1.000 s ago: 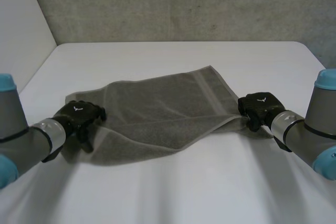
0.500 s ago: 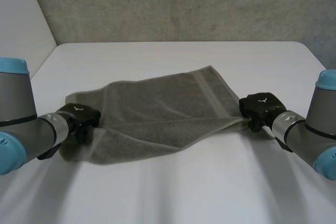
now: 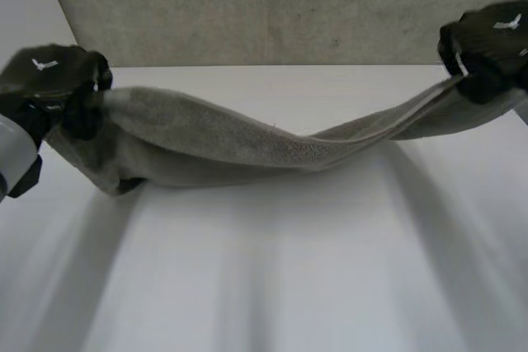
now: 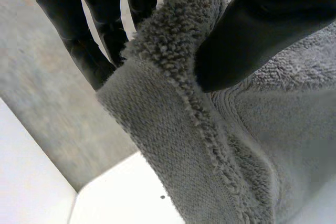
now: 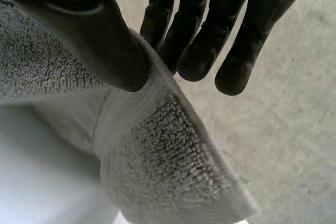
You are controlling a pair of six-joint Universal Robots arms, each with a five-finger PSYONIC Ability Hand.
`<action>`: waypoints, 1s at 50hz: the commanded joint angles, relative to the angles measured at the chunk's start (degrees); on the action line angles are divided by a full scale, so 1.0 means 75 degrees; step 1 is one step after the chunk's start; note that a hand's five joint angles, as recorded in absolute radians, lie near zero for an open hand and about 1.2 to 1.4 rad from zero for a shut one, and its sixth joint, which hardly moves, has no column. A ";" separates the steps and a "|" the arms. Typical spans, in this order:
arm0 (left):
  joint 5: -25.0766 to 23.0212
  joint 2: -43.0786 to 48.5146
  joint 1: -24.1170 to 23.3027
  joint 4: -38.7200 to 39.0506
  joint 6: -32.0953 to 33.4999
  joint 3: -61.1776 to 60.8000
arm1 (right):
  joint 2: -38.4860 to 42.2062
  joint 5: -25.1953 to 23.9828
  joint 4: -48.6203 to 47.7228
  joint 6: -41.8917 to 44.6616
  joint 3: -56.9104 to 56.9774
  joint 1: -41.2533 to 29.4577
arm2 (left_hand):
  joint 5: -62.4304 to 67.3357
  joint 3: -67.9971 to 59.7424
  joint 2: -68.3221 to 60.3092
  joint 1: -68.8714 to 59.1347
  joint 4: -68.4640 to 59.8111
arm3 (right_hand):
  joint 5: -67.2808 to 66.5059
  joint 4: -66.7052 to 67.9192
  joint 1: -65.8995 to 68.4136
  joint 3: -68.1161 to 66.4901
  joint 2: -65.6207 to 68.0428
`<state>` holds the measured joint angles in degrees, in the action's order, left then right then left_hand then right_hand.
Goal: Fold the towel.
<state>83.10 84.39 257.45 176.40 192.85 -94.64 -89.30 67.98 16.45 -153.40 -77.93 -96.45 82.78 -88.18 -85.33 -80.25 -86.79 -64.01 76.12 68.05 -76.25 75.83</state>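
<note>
Your left hand (image 3: 51,88) pinches one end of the towel (image 3: 247,144) between thumb and fingers, and your right hand (image 3: 488,49) pinches the far end likewise. The towel is slung between them, long axis hand to hand, sagging toward the table (image 3: 272,269). The slack bunches below your left hand; contact there is unclear. Likely next: carry both ends together across that axis.

both hands (image 3: 51,80) have raised the towel (image 3: 247,142).
</note>
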 commanded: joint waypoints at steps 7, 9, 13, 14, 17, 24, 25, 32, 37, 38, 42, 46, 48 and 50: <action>-0.0064 -0.0495 0.0044 0.0234 -0.0038 -0.1606 | -0.0292 -0.0463 0.2235 0.2846 0.0091 0.0485 | -0.1705 0.1090 0.0711 0.0033 0.0906 | -0.0799 0.0517 0.1594 -0.0500 0.0556; -0.0053 -0.0424 0.0056 0.0246 -0.0038 -0.1689 | -0.0269 -0.0427 0.2271 0.3309 -0.0039 0.0485 | -0.1705 0.1090 0.0711 0.0033 0.0906 | -0.0799 0.0517 0.1594 -0.0500 0.0556; -0.0053 0.0042 0.0091 0.0420 -0.0073 -0.1771 | 0.0630 -0.0252 0.2248 0.3754 -0.0063 0.0415 | -0.1705 0.1090 0.0711 0.0033 0.0906 | -0.0799 0.0517 0.1594 -0.0500 0.0556; -0.0053 0.0045 0.0091 0.0422 -0.0073 -0.1771 | 0.0634 -0.0252 0.2248 0.3754 -0.0062 0.0414 | -0.1705 0.1090 0.0711 0.0033 0.0906 | -0.0799 0.0517 0.1594 -0.0500 0.0556; -0.0017 0.0736 0.0056 0.0832 -0.0026 -0.1701 | 0.1231 -0.0088 0.2177 0.3754 0.0137 0.0133 | -0.1705 0.1090 0.0711 0.0033 0.0906 | -0.0799 0.0517 0.1594 -0.0500 0.0556; 0.0065 0.2327 0.0033 0.1429 -0.0061 -0.0813 | 0.3161 0.0720 0.1745 0.3742 0.1400 -0.0651 | -0.1705 0.1090 0.0711 0.0033 0.0906 | -0.0799 0.0517 0.1594 -0.0500 0.0556; 0.0065 0.2330 0.0032 0.1429 -0.0061 -0.0811 | 0.3165 0.0721 0.1744 0.3742 0.1402 -0.0652 | -0.1705 0.1090 0.0711 0.0033 0.0906 | -0.0799 0.0517 0.1594 -0.0500 0.0556; 0.0391 0.3780 -0.0014 0.1430 -0.0049 0.0242 | 0.4861 0.1037 0.1521 0.3719 0.2981 -0.0921 | -0.1705 0.1090 0.0711 0.0033 0.0906 | -0.0799 0.0517 0.1594 -0.0500 0.0556; 0.0778 0.4426 -0.0038 0.1429 -0.0038 0.0840 | 0.5810 0.1201 0.1498 0.3696 0.4117 -0.1167 | -0.1705 0.1090 0.0711 0.0033 0.0906 | -0.0799 0.0517 0.1594 -0.0500 0.0556; 0.0849 0.4590 -0.0038 0.1429 -0.0038 0.1027 | 0.6115 0.1271 0.1498 0.3672 0.4516 -0.1202 | -0.1705 0.1090 0.0711 0.0033 0.0906 | -0.0799 0.0517 0.1594 -0.0500 0.0556; 0.0885 0.4918 -0.0038 0.1418 -0.0038 0.1403 | 0.6701 0.1354 0.1486 0.3649 0.5301 -0.1249 | -0.1705 0.1090 0.0711 0.0033 0.0906 | -0.0799 0.0517 0.1594 -0.0500 0.0556; 0.0885 0.5270 -0.0050 0.1383 -0.0038 0.1860 | 0.7452 0.1366 0.1486 0.3649 0.6333 -0.1355 | -0.1705 0.1090 0.0711 0.0033 0.0906 | -0.0799 0.0517 0.1594 -0.0500 0.0556; 0.0897 0.5364 -0.0050 0.1359 -0.0038 0.1943 | 0.7651 0.1366 0.1486 0.3649 0.6614 -0.1378 | -0.1857 0.1243 0.0864 0.0186 0.1058 | -0.0799 0.0517 0.1594 -0.0500 0.0556; 0.0885 0.5435 -0.0061 0.1347 -0.0038 0.2001 | 0.7839 0.1366 0.1486 0.3660 0.6838 -0.1425 | -0.2747 0.2132 0.1753 0.1075 0.1948 | -0.0799 0.0517 0.1594 -0.0500 0.0556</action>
<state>89.95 123.13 257.09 186.86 192.57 -81.91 -35.43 78.23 27.57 -126.05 -33.31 -106.35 82.80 -88.41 -85.81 -80.25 -86.84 -64.01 76.12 68.05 -76.26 75.83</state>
